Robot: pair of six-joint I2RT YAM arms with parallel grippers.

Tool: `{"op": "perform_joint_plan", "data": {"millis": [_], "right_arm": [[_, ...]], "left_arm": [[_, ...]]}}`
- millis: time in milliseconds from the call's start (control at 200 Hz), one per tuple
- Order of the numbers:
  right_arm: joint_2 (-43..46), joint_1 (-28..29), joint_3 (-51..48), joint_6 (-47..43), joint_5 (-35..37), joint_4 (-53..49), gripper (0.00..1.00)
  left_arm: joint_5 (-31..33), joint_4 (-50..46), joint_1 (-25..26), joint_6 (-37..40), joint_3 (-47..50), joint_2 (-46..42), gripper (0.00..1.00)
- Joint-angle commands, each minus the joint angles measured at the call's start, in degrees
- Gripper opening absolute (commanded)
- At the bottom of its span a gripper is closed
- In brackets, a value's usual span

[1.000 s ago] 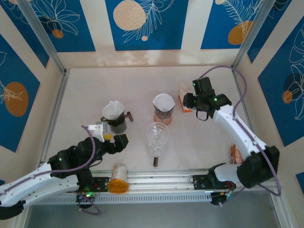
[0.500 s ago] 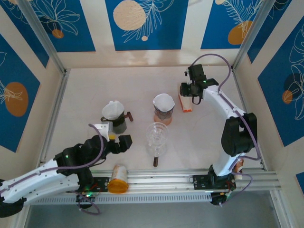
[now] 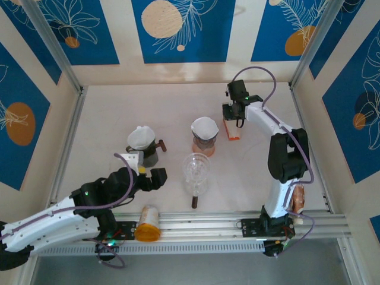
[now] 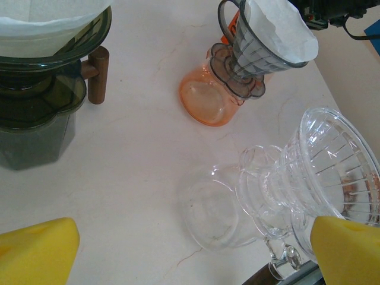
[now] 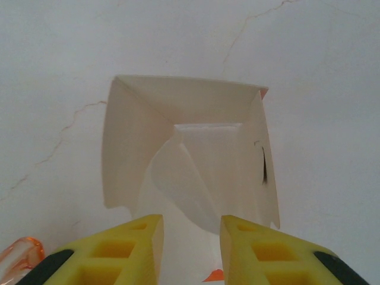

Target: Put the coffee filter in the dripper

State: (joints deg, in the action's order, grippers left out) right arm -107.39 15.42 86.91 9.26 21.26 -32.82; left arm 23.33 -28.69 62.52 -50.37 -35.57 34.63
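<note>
Currently the coffee filter (image 5: 181,190) sits between right jaws, grip unclear; left jaws gape.

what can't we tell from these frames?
- Right wrist: whether the right gripper pinches the filter; the paper runs into its gap and off the bottom edge.
- Top: box half under that gripper.
- Left wrist: dark dripper cut by the left edge.
- Top, lower right: brown thing too small to name.
</note>
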Motion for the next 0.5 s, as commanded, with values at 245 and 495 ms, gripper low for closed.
{"op": "perform_joint_plan", "data": {"millis": [245,495], "right_arm": [[-3.5,0.2,3.3,-0.9,2.3,-0.5,0.32],[-3.4,0.4,3.1,-0.5,3.2,0.2,0.19]], "left_arm": [[-0.9,1.5,-0.6,1.5,-1.7,0.8,1.00],[-1.1,1.6,-0.8,1.3,-1.4,0.8,1.00]]}}
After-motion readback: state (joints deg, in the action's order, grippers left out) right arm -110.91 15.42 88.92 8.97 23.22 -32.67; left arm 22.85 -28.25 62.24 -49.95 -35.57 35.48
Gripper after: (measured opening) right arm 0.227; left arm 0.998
